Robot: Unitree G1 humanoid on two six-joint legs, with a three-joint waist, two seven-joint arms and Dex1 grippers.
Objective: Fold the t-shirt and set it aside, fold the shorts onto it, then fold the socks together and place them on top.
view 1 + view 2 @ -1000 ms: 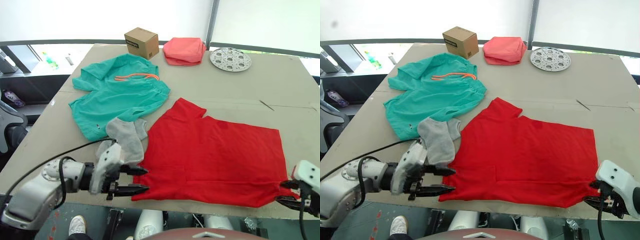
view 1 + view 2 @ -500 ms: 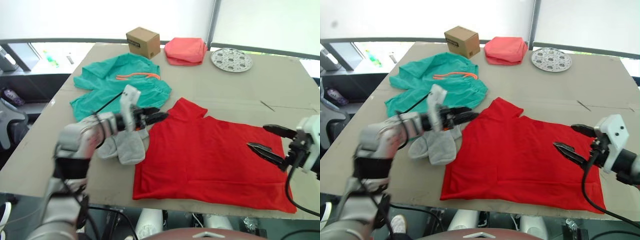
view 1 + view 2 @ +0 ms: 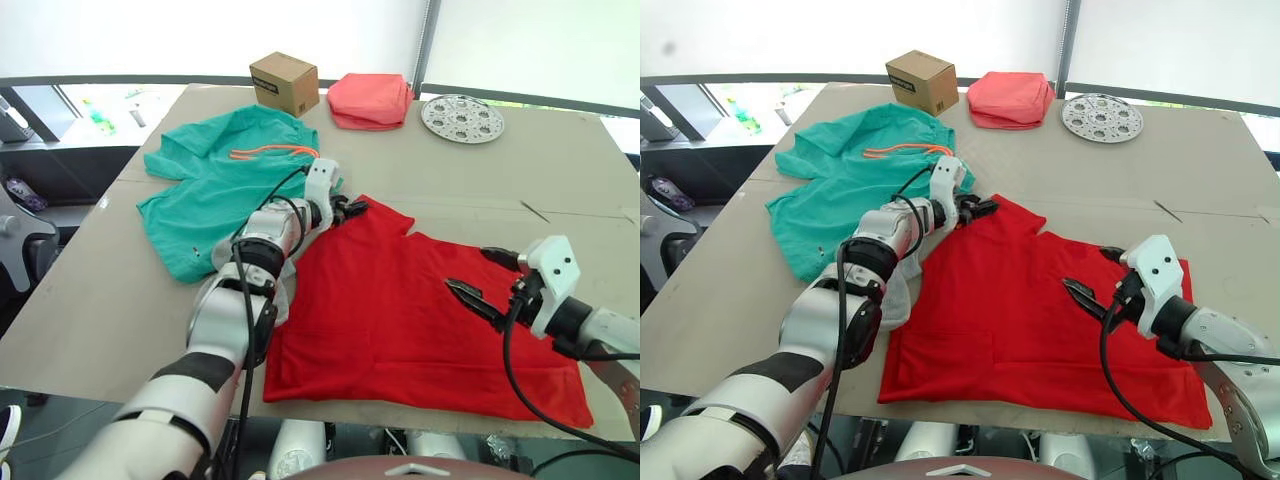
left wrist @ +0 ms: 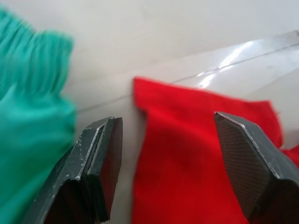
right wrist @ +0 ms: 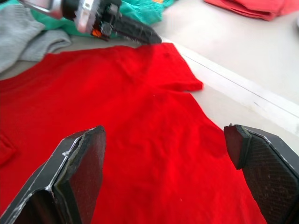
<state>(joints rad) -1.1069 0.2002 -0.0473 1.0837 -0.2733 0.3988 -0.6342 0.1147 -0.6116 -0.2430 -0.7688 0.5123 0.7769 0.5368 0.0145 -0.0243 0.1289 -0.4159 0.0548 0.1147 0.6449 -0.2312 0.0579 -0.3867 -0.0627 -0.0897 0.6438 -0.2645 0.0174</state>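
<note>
You have the left gripper (image 3: 352, 208) spread over the flat bright red fabric t-shirt (image 3: 420, 310), at its 11 o'clock sleeve; right gripper (image 3: 482, 276) spread above its smooth middle.

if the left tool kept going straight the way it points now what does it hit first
Most likely the t-shirt: the open left tool points at its red sleeve corner, which lies between the two fingers in the wrist view. Bare table lies beyond. Height above the cloth is unclear.
</note>
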